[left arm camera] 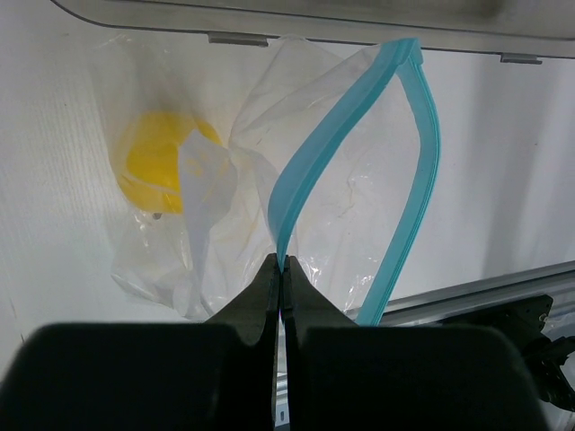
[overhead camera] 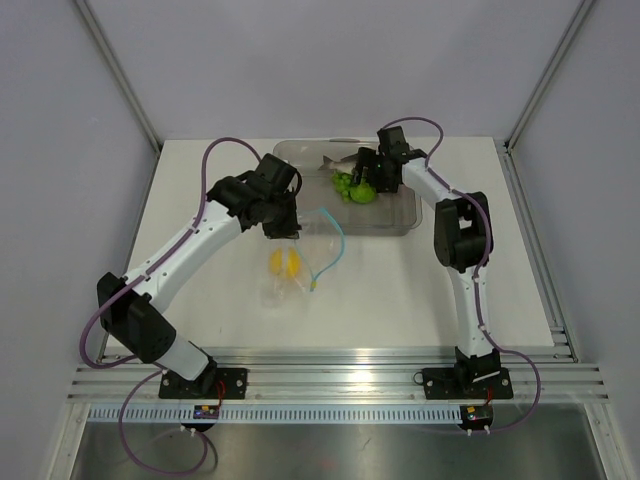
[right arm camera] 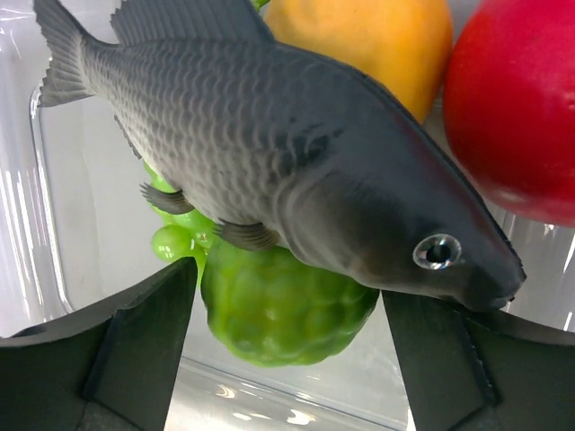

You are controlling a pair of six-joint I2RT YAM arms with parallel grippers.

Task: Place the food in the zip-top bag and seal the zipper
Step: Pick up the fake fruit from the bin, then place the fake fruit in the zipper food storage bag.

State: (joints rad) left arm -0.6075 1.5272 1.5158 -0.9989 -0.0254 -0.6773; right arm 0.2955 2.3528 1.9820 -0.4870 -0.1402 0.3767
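The clear zip-top bag [overhead camera: 296, 255] hangs from my left gripper over the white table, its mouth gaping and its teal zipper [overhead camera: 333, 240] looped open. A yellow fruit [overhead camera: 284, 263] sits inside it and also shows in the left wrist view [left arm camera: 154, 171]. My left gripper [left arm camera: 281, 265] is shut on the bag's teal zipper [left arm camera: 314, 162] edge. My right gripper [right arm camera: 287, 292] is open over the tray, its jaws either side of the green round fruit [right arm camera: 283, 310], which lies under the grey fish [right arm camera: 269, 153]. Grapes [right arm camera: 171, 235], an orange fruit [right arm camera: 377, 40] and a red fruit [right arm camera: 517, 99] lie beside them.
The rigid clear tray [overhead camera: 400, 215] stands at the back middle of the table and holds the remaining food. Its near rim [left arm camera: 269, 18] lies just beyond the bag. An aluminium rail [overhead camera: 320, 370] runs along the table's near edge.
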